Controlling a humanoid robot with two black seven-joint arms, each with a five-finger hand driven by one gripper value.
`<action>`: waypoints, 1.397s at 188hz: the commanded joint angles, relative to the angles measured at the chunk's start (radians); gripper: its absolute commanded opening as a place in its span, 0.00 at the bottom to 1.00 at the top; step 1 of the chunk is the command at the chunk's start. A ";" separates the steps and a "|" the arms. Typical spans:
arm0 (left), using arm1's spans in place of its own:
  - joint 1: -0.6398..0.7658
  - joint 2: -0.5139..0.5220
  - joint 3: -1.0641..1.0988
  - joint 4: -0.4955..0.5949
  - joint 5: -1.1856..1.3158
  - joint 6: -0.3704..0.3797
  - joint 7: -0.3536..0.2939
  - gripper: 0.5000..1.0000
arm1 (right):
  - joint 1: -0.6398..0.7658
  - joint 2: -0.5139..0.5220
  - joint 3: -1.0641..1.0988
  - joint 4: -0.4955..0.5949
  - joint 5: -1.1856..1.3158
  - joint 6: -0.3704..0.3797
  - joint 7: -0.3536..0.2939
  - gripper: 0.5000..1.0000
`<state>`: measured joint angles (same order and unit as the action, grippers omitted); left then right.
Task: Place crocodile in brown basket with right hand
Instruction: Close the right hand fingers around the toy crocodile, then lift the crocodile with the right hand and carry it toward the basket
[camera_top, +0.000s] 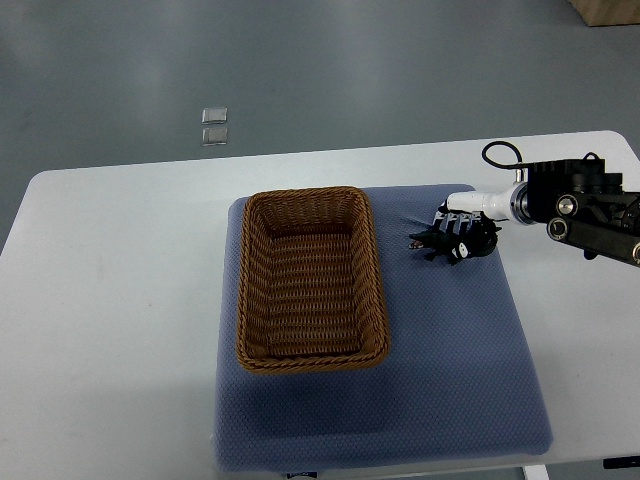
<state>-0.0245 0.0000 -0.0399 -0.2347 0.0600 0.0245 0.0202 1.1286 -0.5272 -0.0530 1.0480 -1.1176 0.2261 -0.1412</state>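
Clearly the task is only at its first part. Far to the left of the right hand (468, 228) is the bare side of the white table (110, 300), and no left arm shows there. Closer to the hand, but well apart from it on its left, stands the brown basket (243, 290). The basket is woven and rectangular, and nothing lies inside it. It sits on a blue mat (450, 350), which also reaches under the hand and to the right of it.

Just beside the fingers (462, 224), partly under them, is the crocodile (438, 244). It is a small, dark toy, almost black, and thin points like legs or a tail stick out on the side toward the basket. Its finer details are too small to tell.

The white fingers are curled down over the toy and seem to be closed on it. I cannot tell if it rests on the mat or is already a little lifted.

I judge that the grasp is made or nearly made. What is left is to lift the toy, carry it leftward over the basket's rim and release it inside.
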 joint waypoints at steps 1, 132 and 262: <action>0.000 0.000 0.000 0.000 0.000 0.000 0.000 1.00 | 0.023 -0.022 0.002 0.004 0.005 0.006 0.000 0.00; 0.000 0.000 0.003 -0.031 0.001 0.000 0.000 1.00 | 0.272 -0.223 0.012 0.182 0.028 0.124 0.000 0.00; -0.002 0.000 0.002 -0.072 0.001 -0.001 0.000 1.00 | 0.324 0.151 -0.002 0.076 0.131 0.076 0.002 0.00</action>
<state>-0.0261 0.0000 -0.0372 -0.3030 0.0614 0.0230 0.0199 1.4609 -0.4304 -0.0530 1.1524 -0.9854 0.3030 -0.1396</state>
